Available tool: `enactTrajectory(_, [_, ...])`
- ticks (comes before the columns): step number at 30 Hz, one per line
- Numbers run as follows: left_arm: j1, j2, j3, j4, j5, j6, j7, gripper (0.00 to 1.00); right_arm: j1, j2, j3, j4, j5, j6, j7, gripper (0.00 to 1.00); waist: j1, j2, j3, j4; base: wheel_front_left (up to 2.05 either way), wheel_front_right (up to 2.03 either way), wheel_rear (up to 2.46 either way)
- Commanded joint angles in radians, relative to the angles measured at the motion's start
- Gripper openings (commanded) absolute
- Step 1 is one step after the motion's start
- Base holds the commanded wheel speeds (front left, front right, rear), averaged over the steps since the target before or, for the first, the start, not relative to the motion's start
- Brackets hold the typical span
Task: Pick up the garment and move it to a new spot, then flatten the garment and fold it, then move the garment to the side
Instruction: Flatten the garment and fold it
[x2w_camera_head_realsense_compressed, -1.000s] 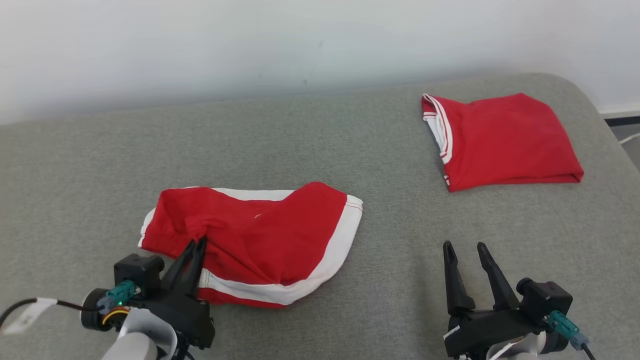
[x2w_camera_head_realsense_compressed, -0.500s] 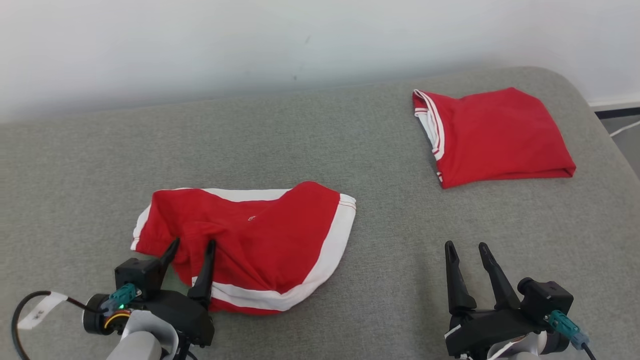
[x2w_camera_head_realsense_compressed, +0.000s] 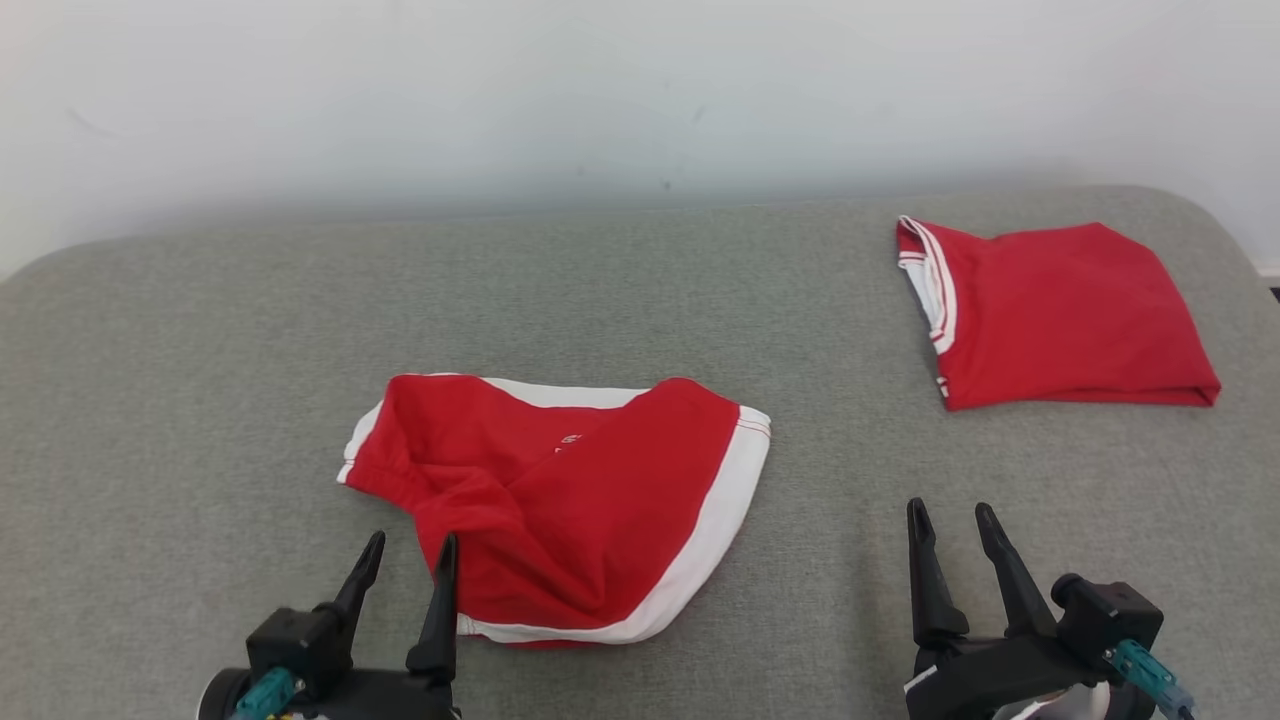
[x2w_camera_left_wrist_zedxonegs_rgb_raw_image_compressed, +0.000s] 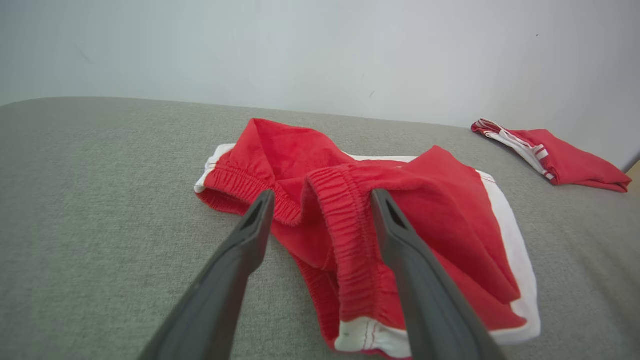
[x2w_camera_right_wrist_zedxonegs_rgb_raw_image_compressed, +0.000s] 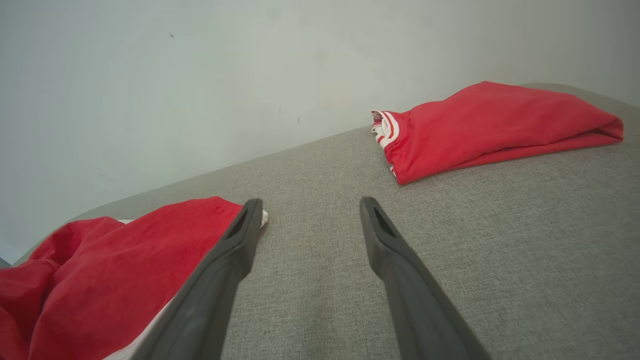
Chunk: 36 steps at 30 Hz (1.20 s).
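Lying crumpled toward the front middle of the grey upholstered surface (x2w_camera_head_realsense_compressed: 200, 350) is the red fabric pair of shorts with white side bands (x2w_camera_head_realsense_compressed: 570, 500), its gathered elastic waistband (x2w_camera_left_wrist_zedxonegs_rgb_raw_image_compressed: 345, 240) bunching up at the end nearest the robot. The left gripper (x2w_camera_head_realsense_compressed: 412, 540) is hovering at the front edge of the surface with its 2 dark fingers standing wide apart and gripping nothing. In the left wrist view the raised fold of the waistband is showing between those fingers, and whether either finger is touching the cloth cannot be told. The right gripper (x2w_camera_head_realsense_compressed: 949, 506) is waiting near the front right of the surface, its 2 fingers also spread and holding nothing, pointing over bare grey fabric well to the right of the shorts. A second red garment with white striped trim (x2w_camera_head_realsense_compressed: 1060, 315) is resting neatly folded by the back right corner of the surface, well apart from both grippers. A pale wall (x2w_camera_head_realsense_compressed: 600, 90) is rising behind the back edge.
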Motion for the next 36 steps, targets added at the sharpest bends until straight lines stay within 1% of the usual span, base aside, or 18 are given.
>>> enactTrajectory(1, [0.039, -0.006, 0.014, -0.033, 0.011, 0.013, -0.005, 1.0, 0.019, 0.0, -0.002, -0.005, -0.006, 0.0, 0.001, 1.0, 0.0, 0.0, -0.011, 0.024, 0.0, 0.0, 0.0])
enactTrajectory(6, [0.093, -0.012, 0.031, -0.08, 0.025, 0.023, -0.006, 1.0, 0.023, 0.0, -0.006, -0.009, -0.006, 0.0, 0.005, 1.0, 0.0, 0.0, -0.015, 0.044, 0.0, 0.0, 0.0])
enactTrajectory(9, [0.126, -0.029, 0.046, -0.115, 0.036, 0.026, -0.006, 1.0, 0.026, 0.0, -0.01, -0.014, -0.008, 0.0, 0.006, 1.0, 0.0, 0.0, -0.015, 0.057, 0.0, 0.0, 0.0])
enactTrajectory(13, [0.159, -0.039, 0.053, -0.126, 0.051, 0.017, -0.006, 1.0, 0.031, 0.0, -0.01, -0.019, -0.009, 0.0, 0.011, 1.0, 0.0, 0.0, -0.015, 0.064, 0.0, 0.0, 0.0])
enactTrajectory(22, [0.196, -0.045, 0.022, -0.051, 0.062, -0.021, -0.006, 1.0, 0.03, 0.0, -0.002, -0.023, -0.012, 0.0, 0.017, 1.0, 0.0, 0.0, -0.011, 0.049, 0.0, 0.0, 0.0])
enactTrajectory(29, [0.155, -0.059, 0.009, 0.021, 0.081, -0.046, -0.006, 1.0, 0.022, 0.0, 0.003, -0.027, -0.015, 0.0, 0.025, 1.0, 0.0, 0.0, 0.004, 0.023, 0.0, 0.0, 0.0])
enactTrajectory(36, [0.129, -0.074, 0.017, 0.046, 0.101, -0.063, -0.006, 1.0, 0.019, 0.0, 0.003, -0.025, -0.017, 0.0, 0.025, 1.0, 0.0, 0.0, 0.009, 0.001, 0.0, 0.0, 0.0])
